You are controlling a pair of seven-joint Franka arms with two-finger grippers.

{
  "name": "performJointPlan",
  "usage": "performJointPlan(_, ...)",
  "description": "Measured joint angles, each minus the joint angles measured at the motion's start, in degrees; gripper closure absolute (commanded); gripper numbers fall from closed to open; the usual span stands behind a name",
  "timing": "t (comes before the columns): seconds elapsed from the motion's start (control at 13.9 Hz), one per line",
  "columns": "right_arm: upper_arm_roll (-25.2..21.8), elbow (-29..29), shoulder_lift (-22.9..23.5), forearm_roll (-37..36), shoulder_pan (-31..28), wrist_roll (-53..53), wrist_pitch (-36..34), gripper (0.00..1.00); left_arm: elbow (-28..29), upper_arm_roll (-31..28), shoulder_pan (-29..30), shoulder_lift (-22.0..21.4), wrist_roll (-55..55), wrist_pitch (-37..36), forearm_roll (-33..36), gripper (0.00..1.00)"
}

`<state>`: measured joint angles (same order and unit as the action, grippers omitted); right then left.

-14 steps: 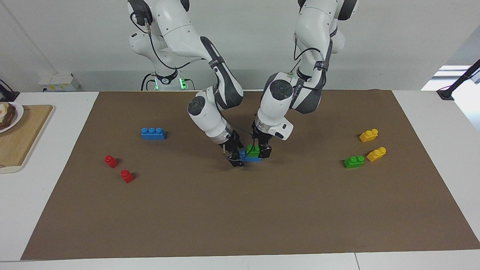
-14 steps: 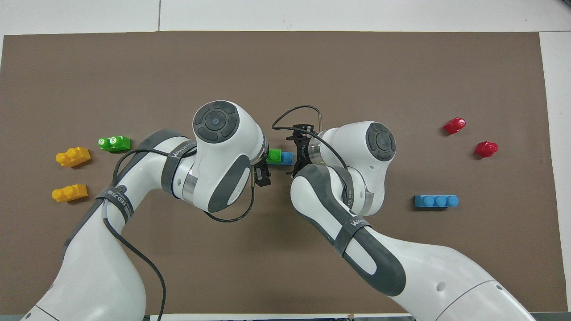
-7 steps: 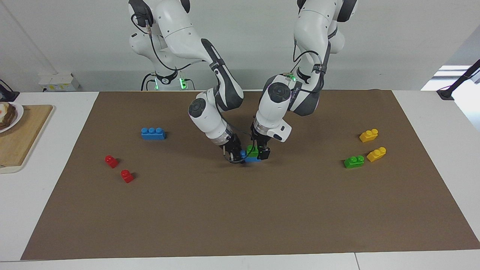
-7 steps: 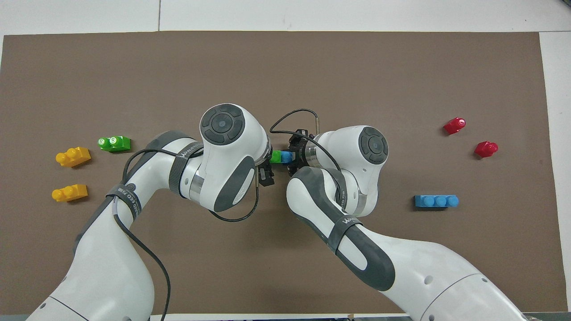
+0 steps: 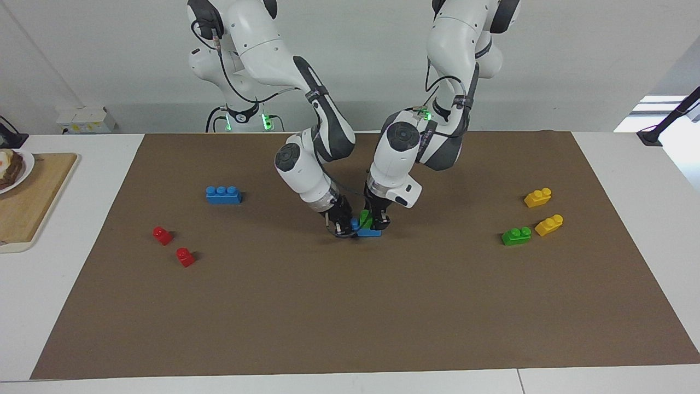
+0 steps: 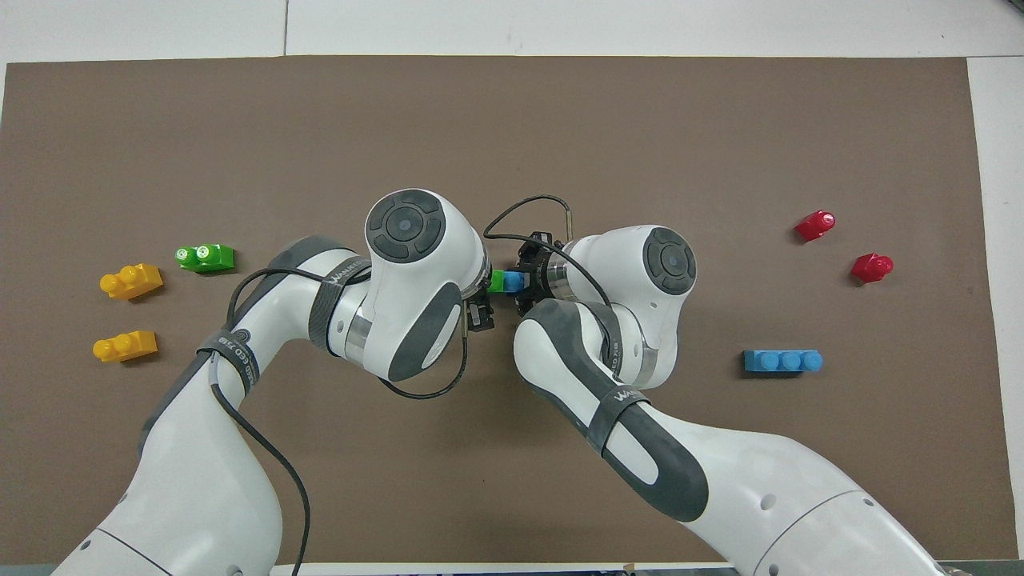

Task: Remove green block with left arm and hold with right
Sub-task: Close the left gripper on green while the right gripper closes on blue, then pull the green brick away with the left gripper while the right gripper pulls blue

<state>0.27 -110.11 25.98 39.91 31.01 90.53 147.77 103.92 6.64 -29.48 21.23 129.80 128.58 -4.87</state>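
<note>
A small green block point(image 5: 365, 218) point(image 6: 496, 281) sits pressed onto a long blue brick point(image 5: 368, 232) point(image 6: 514, 282) in the middle of the brown mat point(image 5: 350, 306). My left gripper point(image 5: 376, 220) comes down onto the stack from the left arm's end, its fingers closing on the green block's sides. My right gripper point(image 5: 342, 227) point(image 6: 526, 282) leans in from the right arm's end and is shut on the end of the blue brick. In the overhead view the left wrist hides most of the green block.
A second green block point(image 5: 516, 236) and two yellow bricks point(image 5: 538, 197) point(image 5: 549, 225) lie toward the left arm's end. A long blue brick point(image 5: 223, 195) and two red pieces point(image 5: 162, 235) point(image 5: 185, 256) lie toward the right arm's end. A wooden board point(image 5: 27, 202) lies off the mat.
The right gripper moved in and shut on the blue brick's end. The left gripper dropped lower over the stack and its fingers narrowed onto the green block.
</note>
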Motion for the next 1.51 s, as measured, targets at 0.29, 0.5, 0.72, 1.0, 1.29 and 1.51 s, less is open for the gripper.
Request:
performJointPlan(0.29,0.0,0.0,0.0,0.0,0.1,-0.3,0.0,1.0,-0.5,-0.1,-0.2,0.0,-0.5,-0.4,2.2,1.0)
performJointPlan(0.5,0.0,0.0,0.0,0.0,0.1,-0.2,0.1,1.0,-1.8,0.0,-0.2,-0.6,-0.5,-2.5,2.3,1.0)
performJointPlan(0.72,0.0,0.0,0.0,0.0,0.1,-0.1,0.2,1.0,-2.5,-0.2,0.2,-4.5,-1.6,-6.4,2.3,1.0)
performJointPlan(1.0,-0.1,1.6,0.1,0.0,0.1,-0.1,1.2,1.0,-2.3,-0.5,2.6,-10.4,-14.3,-15.2,2.1,1.0)
performJointPlan(1.29,-0.9,4.8,-1.4,0.0,-3.2,-2.6,-4.0,1.0,-1.6,-0.7,7.7,-15.1,-29.1,-23.5,1.6,1.0)
performJointPlan(1.51,-1.1,5.9,-4.7,0.0,-11.5,-7.8,-15.1,1.0,3.2,-0.9,14.5,-19.4,-44.5,-25.3,1.5,1.0)
